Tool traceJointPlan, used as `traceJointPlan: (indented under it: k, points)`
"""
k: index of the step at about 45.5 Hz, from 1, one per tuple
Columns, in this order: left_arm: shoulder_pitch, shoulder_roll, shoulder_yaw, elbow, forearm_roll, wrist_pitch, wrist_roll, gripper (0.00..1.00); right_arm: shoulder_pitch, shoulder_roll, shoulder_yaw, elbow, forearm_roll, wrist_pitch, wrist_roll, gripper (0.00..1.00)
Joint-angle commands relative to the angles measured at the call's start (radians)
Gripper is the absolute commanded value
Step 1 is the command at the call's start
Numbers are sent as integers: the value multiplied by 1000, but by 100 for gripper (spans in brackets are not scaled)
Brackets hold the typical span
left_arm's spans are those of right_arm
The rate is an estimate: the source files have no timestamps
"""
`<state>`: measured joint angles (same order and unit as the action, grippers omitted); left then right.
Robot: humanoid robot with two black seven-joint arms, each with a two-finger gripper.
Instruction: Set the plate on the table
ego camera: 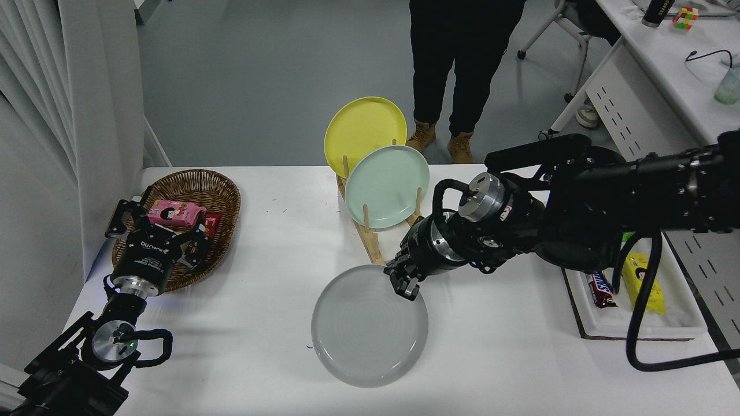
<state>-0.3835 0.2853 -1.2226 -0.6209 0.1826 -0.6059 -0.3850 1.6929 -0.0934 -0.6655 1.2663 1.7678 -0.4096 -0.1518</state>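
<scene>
the right gripper [403, 281] is clamped on the far rim of the grey plate [370, 325], still lowering it towards the table [260, 277]. this looks like the set-down step; once the plate is down it needs to let go. left gripper [151, 231], fingers spread, sits parked lower left.

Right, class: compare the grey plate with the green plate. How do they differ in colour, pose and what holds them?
The grey plate is light grey; the green plate is mint.
The grey plate is held tilted above the table; the green plate stands on edge.
The right gripper grips the grey plate's rim; the wooden rack holds the green plate.
Both are round, with shallow rims.
</scene>
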Motion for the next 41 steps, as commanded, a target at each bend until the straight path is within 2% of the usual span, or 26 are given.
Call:
traceJointPlan:
  k: [1,41]
  points:
    - [0,0,0,0,0,0,0,98,-50,11,-5,-7,47,-21,-6,0]
    - [0,0,0,1,0,-2,0,98,-252,4,47,-182,75,-41,-35,0]
